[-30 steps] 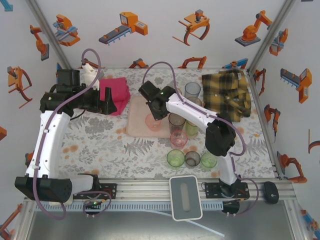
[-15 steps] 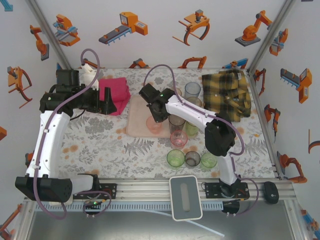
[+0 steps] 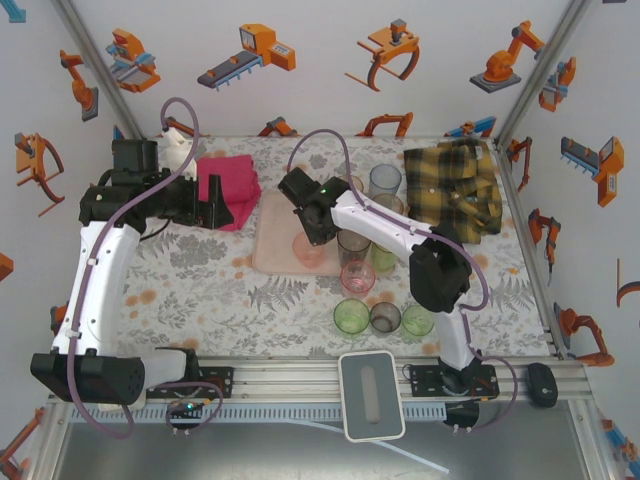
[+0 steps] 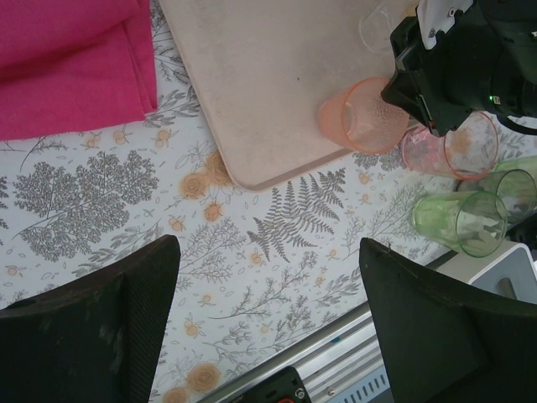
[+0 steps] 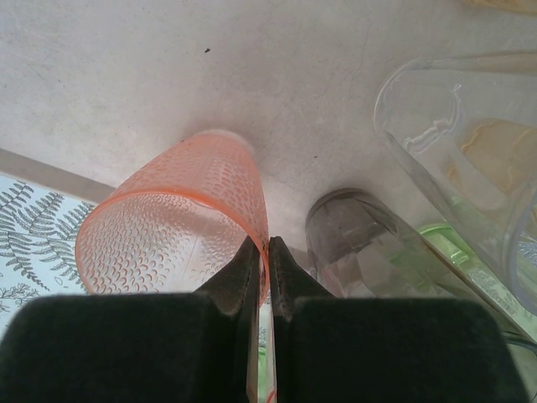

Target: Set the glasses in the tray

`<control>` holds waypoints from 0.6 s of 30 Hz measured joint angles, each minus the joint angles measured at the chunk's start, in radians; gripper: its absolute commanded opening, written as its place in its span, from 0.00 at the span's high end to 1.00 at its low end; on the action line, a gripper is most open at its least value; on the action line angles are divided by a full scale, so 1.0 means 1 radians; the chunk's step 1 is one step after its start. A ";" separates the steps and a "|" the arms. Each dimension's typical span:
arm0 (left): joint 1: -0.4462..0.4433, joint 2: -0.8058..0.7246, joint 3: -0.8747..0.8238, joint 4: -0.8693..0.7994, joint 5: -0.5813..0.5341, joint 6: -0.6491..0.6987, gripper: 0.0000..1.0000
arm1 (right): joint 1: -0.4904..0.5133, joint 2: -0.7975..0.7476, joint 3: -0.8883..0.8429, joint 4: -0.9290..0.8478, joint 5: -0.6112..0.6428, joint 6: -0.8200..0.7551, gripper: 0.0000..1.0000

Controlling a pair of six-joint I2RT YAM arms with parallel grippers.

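Observation:
An orange glass (image 3: 307,249) (image 4: 367,114) (image 5: 172,231) stands upright near the middle of the front edge of the pale pink tray (image 3: 274,238) (image 4: 252,84) (image 5: 126,75), its base down at the tray's surface. My right gripper (image 3: 313,236) (image 5: 268,248) is shut on its rim, one finger inside and one outside. Right of the orange glass are a smoky grey glass (image 3: 353,243) (image 5: 361,239), a pink glass (image 3: 357,276) (image 4: 449,147), and green glasses (image 3: 351,317) (image 4: 461,220). My left gripper (image 3: 226,206) (image 4: 268,248) hangs open above the tablecloth, left of the tray, holding nothing.
A folded magenta towel (image 3: 229,184) (image 4: 67,59) lies left of the tray. A yellow-black plaid shirt (image 3: 455,186) lies at the back right. A blue-grey glass (image 3: 385,180) stands behind my right arm. A white device (image 3: 370,393) sits on the front rail.
My right gripper and the orange glass have sunk slightly toward the tray's front edge. The left arm has not moved.

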 measured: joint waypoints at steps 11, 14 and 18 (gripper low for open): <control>0.006 0.000 -0.001 0.002 0.011 -0.005 0.20 | 0.000 0.000 0.000 -0.001 0.011 -0.001 0.79; 0.006 0.000 -0.001 0.006 0.015 -0.008 0.20 | 0.000 0.000 0.000 -0.002 0.015 -0.002 0.77; 0.008 0.000 -0.005 0.013 0.019 -0.011 0.20 | 0.000 0.000 0.001 -0.009 0.024 -0.004 0.74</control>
